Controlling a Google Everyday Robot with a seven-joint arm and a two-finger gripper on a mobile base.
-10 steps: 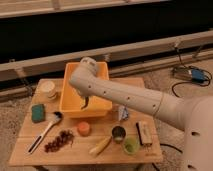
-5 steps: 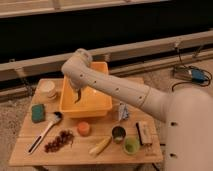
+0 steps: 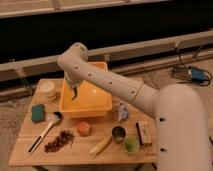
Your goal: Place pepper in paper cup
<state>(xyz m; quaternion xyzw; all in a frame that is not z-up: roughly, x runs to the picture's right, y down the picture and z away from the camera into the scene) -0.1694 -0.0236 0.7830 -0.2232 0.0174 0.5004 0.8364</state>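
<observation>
The paper cup (image 3: 48,89), squat and cream-white, stands at the back left of the wooden table (image 3: 107,156). My gripper (image 3: 74,93) hangs over the left part of the yellow bin (image 3: 103,107), a short way right of the cup and above its height. A small dark shape hangs at the gripper's tip; I cannot tell whether it is the pepper. No pepper shows anywhere else on the table or in the bin.
A green sponge (image 3: 38,113), a white-headed spoon (image 3: 45,131), dark grapes (image 3: 59,141), an orange round piece (image 3: 83,128), a pale yellow stick (image 3: 100,146), a dark metal cup (image 3: 118,134), a light green cup (image 3: 131,145) and a brown box (image 3: 144,133) lie in front of the bin.
My arm has swung left; the gripper moved from the middle of the yellow bin to its left part, closer to the paper cup.
</observation>
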